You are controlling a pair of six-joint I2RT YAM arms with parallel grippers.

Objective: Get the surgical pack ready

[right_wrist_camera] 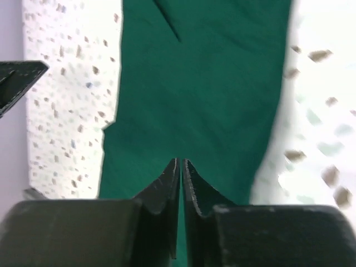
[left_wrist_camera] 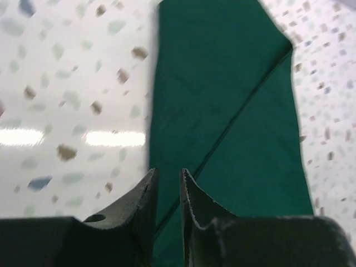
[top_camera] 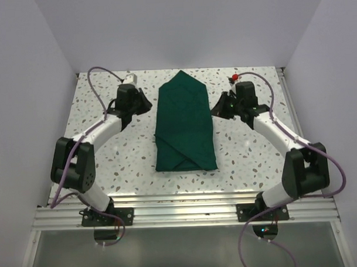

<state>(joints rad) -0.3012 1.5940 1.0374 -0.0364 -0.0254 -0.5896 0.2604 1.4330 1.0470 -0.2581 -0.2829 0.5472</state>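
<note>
Pack (top_camera: pixel 184 124) lies as a folded dark green bundle in the middle of the speckled table (top_camera: pixel 124 164). Seen from above, its pointed end is far from the arm bases and its squared end is toward them, with diagonal folds crossing near the squared end. The left gripper (top_camera: pixel 147 102) sits just beside the pack's left edge, toward the pointed end. The right gripper (top_camera: pixel 217 107) sits just beside its right edge, about level with the left one. From up here I cannot tell how either's fingers stand. In the left wrist view, the left gripper (left_wrist_camera: pixel 168 172) hangs over the pack (left_wrist_camera: pixel 222 83) near where cloth meets table (left_wrist_camera: pixel 72 83). Its fingers stand a narrow slit apart with nothing between them, and a diagonal fold line crosses the cloth ahead. In the right wrist view, the right gripper (right_wrist_camera: pixel 181 161) is over the pack (right_wrist_camera: pixel 206 83), with table (right_wrist_camera: pixel 67 111) on both sides. Its fingers are closed tip to tip with no cloth visibly pinched. They do not touch the cloth.
</note>
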